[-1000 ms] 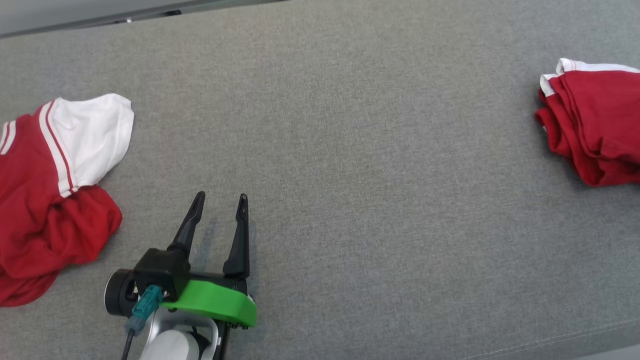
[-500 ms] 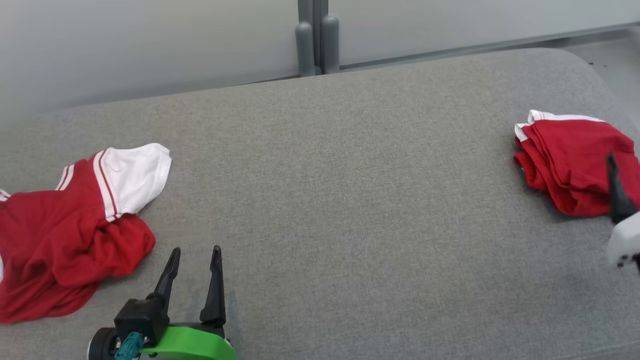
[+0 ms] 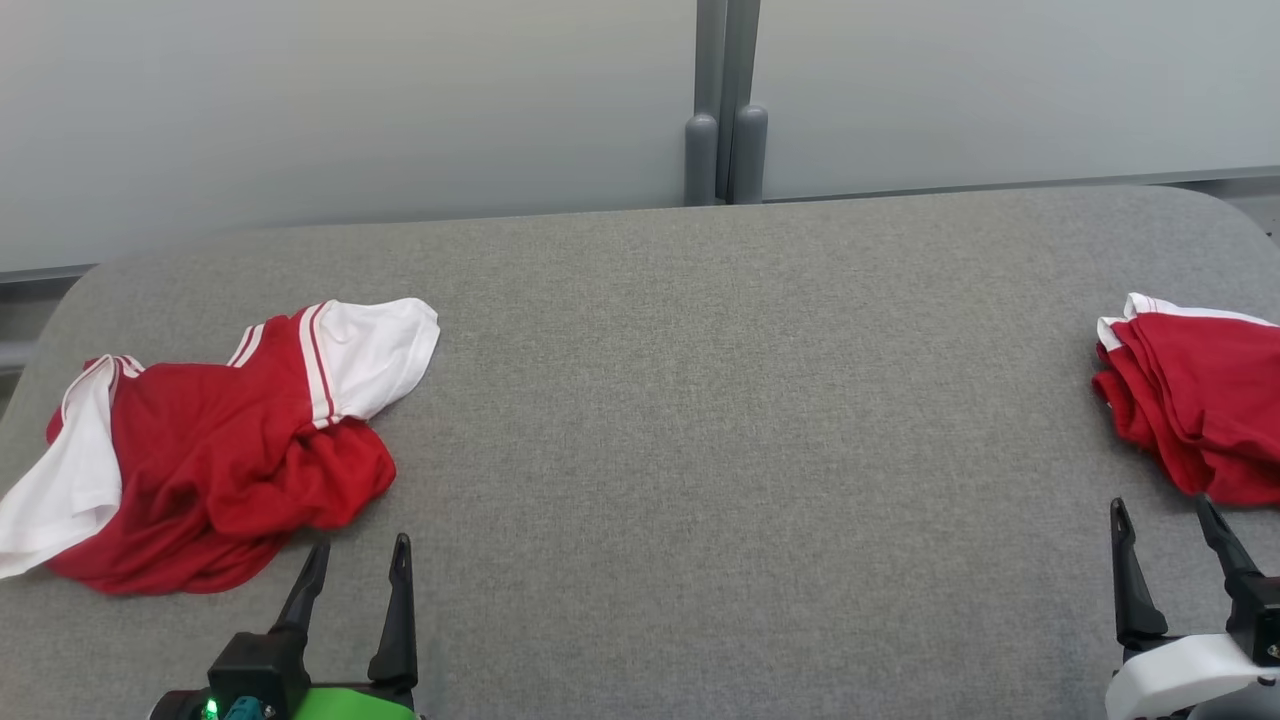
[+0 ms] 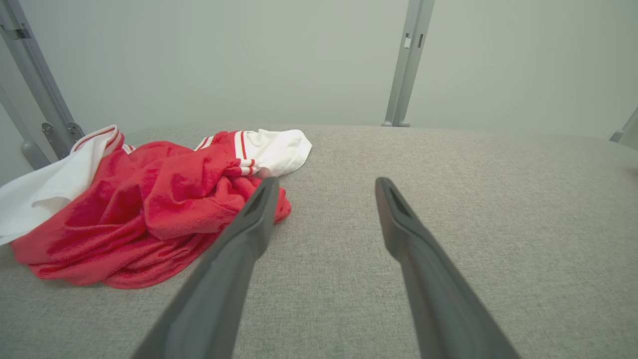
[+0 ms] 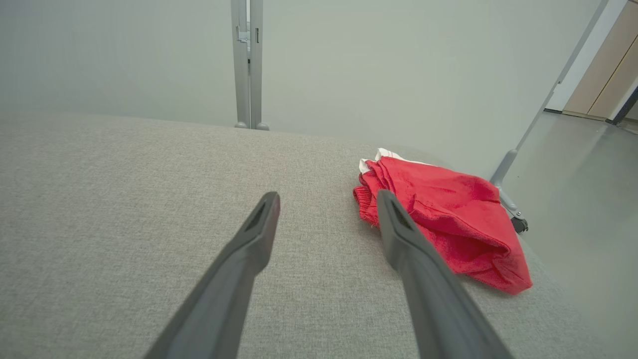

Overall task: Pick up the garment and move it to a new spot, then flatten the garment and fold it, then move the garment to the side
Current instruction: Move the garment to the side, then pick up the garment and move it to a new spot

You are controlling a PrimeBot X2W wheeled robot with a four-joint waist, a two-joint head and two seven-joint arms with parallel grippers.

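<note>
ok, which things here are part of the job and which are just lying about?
Job: crumpled red-and-white garment; left gripper; right gripper, both open.
Lying about: folded red garment at the right, apparently already done; grey posts behind.

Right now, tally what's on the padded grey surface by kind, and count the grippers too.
Red-and-white garments: 2 (crumpled garment, folded garment)
Grippers: 2 (left gripper, right gripper, both open)
Total: 4

Grey fabric surface (image 3: 700, 420), pale wall (image 3: 300, 100), grey post (image 3: 742, 60)
</note>
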